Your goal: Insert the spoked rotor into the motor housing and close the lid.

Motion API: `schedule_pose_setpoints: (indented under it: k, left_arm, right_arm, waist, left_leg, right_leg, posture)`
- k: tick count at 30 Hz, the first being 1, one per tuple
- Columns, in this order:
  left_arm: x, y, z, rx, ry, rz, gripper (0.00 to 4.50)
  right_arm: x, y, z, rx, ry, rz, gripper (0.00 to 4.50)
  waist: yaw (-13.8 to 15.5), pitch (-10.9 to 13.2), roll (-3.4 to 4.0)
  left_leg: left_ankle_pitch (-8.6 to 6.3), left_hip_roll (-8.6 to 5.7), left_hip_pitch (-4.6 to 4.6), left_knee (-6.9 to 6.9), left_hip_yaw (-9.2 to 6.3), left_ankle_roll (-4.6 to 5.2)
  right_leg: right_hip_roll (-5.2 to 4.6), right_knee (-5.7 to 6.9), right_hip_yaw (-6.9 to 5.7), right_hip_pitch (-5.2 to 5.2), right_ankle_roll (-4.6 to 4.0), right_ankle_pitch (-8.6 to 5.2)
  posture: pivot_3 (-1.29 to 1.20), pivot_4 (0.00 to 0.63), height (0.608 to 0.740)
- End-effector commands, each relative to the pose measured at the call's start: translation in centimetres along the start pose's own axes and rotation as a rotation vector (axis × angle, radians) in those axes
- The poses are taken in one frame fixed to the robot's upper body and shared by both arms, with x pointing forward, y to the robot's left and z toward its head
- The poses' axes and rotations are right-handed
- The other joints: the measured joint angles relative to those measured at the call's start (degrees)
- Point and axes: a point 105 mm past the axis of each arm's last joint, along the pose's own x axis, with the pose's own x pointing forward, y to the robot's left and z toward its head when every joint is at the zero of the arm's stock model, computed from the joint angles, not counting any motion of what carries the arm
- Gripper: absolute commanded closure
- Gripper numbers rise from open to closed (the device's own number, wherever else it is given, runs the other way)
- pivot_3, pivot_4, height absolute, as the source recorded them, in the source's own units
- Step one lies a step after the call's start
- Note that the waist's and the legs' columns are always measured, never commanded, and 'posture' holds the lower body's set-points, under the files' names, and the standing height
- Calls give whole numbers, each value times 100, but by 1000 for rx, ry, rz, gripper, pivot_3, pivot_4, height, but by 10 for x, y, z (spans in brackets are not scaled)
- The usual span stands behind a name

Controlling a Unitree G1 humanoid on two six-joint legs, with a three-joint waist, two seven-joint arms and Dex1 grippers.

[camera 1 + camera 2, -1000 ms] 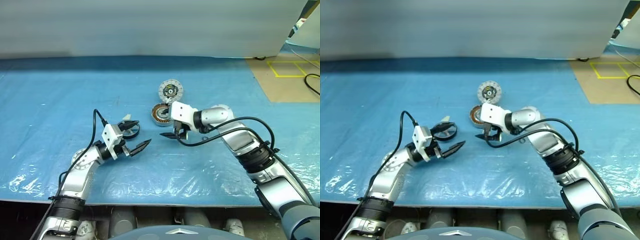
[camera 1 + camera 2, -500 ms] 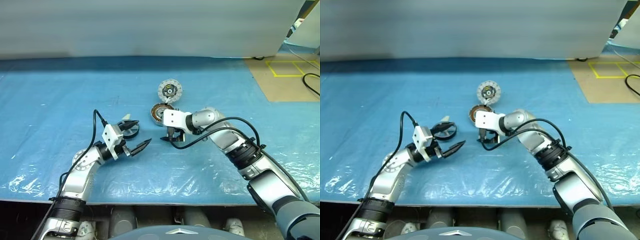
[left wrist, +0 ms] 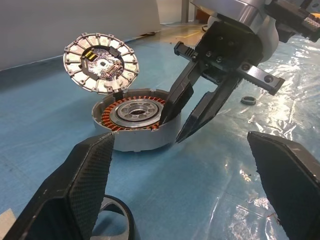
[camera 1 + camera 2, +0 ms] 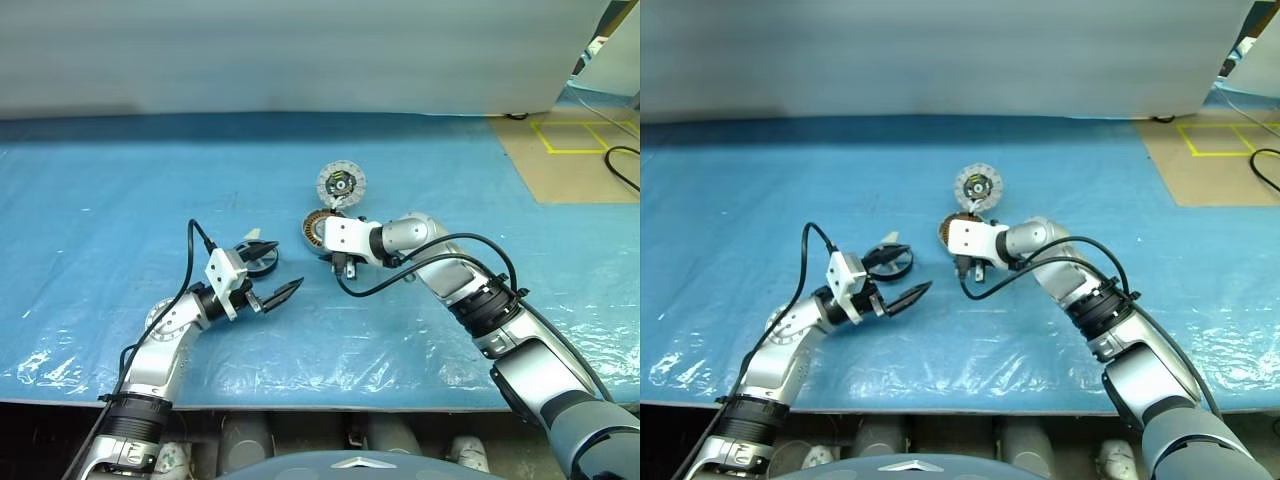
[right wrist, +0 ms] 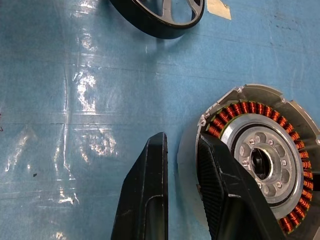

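On the blue-sheeted counter (image 4: 90,200), the right end effector (image 3: 186,112) pinches the near wall of the motor housing (image 3: 131,122), lid (image 4: 341,184) just beyond, while the left end effector (image 4: 268,283) gapes wide beside the spoked rotor (image 4: 890,262).

I see the table (image 4: 120,180) under a blue plastic sheet (image 4: 420,330), wrinkled and shiny. On it, the housing (image 4: 320,229) lies touching my right claw (image 4: 344,267). The lid (image 4: 341,184) lies just beyond it. The rotor (image 4: 258,258) lies just beyond my left claw (image 4: 272,270). A small dark ring (image 3: 248,100) lies behind the right claw.
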Motion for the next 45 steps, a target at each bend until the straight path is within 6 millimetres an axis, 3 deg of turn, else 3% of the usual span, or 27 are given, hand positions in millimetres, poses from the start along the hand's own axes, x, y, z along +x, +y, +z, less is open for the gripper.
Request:
schedule_pose_setpoints:
  k: [1,2,6,16,24,30,38,42,45]
  left_arm:
    - [3,-1,11,33,-31,-8,0]
    - [3,-1,10,33,-31,-8,0]
    - [0,-1,8,34,-28,-5,0]
    - [-2,-1,5,36,-22,-4,0]
    - [-7,1,3,36,-14,-2,0]
    - [-8,0,3,33,-7,-5,0]
    - [-10,-2,5,30,-5,-15,0]
    - [-9,-2,5,31,-4,-18,0]
    - [-9,-2,5,30,-4,-20,0]
  right_arm:
    - [-7,-4,12,-6,-44,-10,3622]
    - [-7,-3,13,-3,-50,-6,3622]
    - [-10,3,11,-4,-43,21,4478]
    - [-13,11,16,24,-64,47,4478]
    - [-25,51,28,93,-107,238,4478]
    - [-25,81,25,151,-100,354,4478]
    - [-20,78,21,174,-95,305,4478]
    - [-21,75,22,189,-109,289,3558]
    - [-25,68,30,222,-167,280,2589]
  waist:
    - [1,0,0]
    - [2,0,0]
    - [3,0,0]
    - [4,0,0]
    - [14,0,0]
    - [13,0,0]
    - [3,0,0]
    - [3,0,0]
    - [4,0,0]
  left_leg:
    - [0,0,0,0,0,0]
    - [0,0,0,0,0,0]
    - [0,0,-1,-1,0,0]
    - [0,0,0,-1,0,0]
    - [0,1,0,-4,0,0]
    - [0,3,2,-2,-1,0]
    - [0,3,5,2,1,0]
    - [0,3,6,4,1,0]
    - [0,2,5,5,1,0]
  right_leg:
    - [0,0,0,0,0,0]
    - [0,0,0,0,0,0]
    - [0,0,0,0,0,0]
    - [0,0,0,0,0,0]
    - [1,0,0,-1,1,1]
    - [0,-1,0,0,0,0]
    - [0,0,3,1,-1,0]
    - [0,1,4,1,-1,0]
    - [0,1,4,1,0,0]
  posture:
    - [0,150,740]
    - [0,150,740]
    - [0,150,740]
    - [0,150,740]
    - [0,150,740]
    - [0,150,740]
    - [0,150,740]
    - [0,150,740]
    - [0,150,740]
